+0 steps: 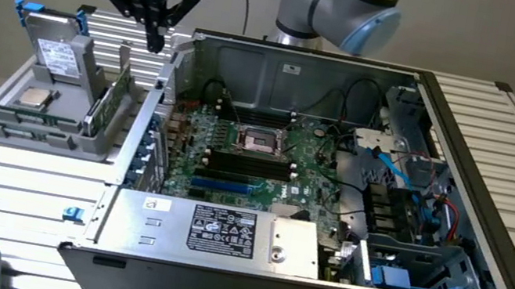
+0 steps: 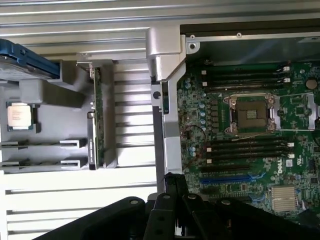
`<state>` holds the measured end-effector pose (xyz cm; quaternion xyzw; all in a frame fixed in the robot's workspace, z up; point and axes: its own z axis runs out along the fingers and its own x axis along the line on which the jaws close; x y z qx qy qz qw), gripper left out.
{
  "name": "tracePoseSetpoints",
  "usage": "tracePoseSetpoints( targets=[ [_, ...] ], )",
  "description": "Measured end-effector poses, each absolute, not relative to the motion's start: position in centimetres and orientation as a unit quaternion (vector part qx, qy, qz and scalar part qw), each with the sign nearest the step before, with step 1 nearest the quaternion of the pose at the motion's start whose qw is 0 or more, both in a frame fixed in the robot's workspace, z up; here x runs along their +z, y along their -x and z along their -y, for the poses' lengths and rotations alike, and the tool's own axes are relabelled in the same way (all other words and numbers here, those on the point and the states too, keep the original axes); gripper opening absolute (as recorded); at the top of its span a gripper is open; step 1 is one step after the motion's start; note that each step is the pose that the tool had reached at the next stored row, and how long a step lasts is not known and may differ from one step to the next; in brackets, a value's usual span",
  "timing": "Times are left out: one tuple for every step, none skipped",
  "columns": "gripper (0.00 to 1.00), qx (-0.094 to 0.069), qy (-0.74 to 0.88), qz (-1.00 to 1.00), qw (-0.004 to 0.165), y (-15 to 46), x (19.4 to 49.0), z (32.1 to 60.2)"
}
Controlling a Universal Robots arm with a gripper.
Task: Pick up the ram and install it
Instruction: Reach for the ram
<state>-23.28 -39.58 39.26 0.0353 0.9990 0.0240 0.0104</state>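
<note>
Hovering closed and empty between grey holder (image 1: 46, 140) and computer case (image 1: 496, 234), the hand (image 1: 156, 41) stood apart from the ram (image 1: 29, 118), slotted edge-up in the holder's near end. Descending beside the taller green card (image 1: 120, 100) risked striking it.

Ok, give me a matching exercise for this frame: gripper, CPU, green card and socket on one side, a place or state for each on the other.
Things:
1. gripper
2. CPU
3. green card
4. socket

Places or states:
A. standing on edge in the grey holder
B. on the motherboard, inside the case
C. shut, holding nothing
D. lying flat in the grey holder

Pairs: 1-C, 2-D, 3-A, 4-B
</note>
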Motion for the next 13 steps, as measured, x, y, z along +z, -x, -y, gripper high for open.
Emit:
tracePoseSetpoints(
  targets=[
    [0.11, 0.024, -0.035, -0.999, 0.01, 23.7, 39.3, 39.6],
    [0.11, 0.024, -0.035, -0.999, 0.01, 24.2, 39.3, 39.5],
    [0.11, 0.024, -0.035, -0.999, 0.01, 24.7, 39.3, 39.5],
    [0.11, 0.024, -0.035, -0.999, 0.01, 25.1, 39.3, 39.5],
    [0.11, 0.024, -0.035, -0.999, 0.01, 25.6, 39.3, 39.5],
    [0.11, 0.024, -0.035, -0.999, 0.01, 26.0, 39.3, 39.5],
    [0.11, 0.024, -0.035, -0.999, 0.01, 26.5, 39.3, 39.5],
    [0.11, 0.024, -0.035, -0.999, 0.01, 26.9, 39.3, 39.4],
    [0.11, 0.024, -0.035, -0.999, 0.01, 27.4, 39.3, 39.4],
    [0.11, 0.024, -0.035, -0.999, 0.01, 27.8, 39.3, 39.4],
    [0.11, 0.024, -0.035, -0.999, 0.01, 28.3, 39.3, 39.4],
    [0.11, 0.024, -0.035, -0.999, 0.01, 28.7, 39.3, 39.3],
    [0.11, 0.024, -0.035, -0.999, 0.01, 29.2, 39.3, 39.3]
  ],
)
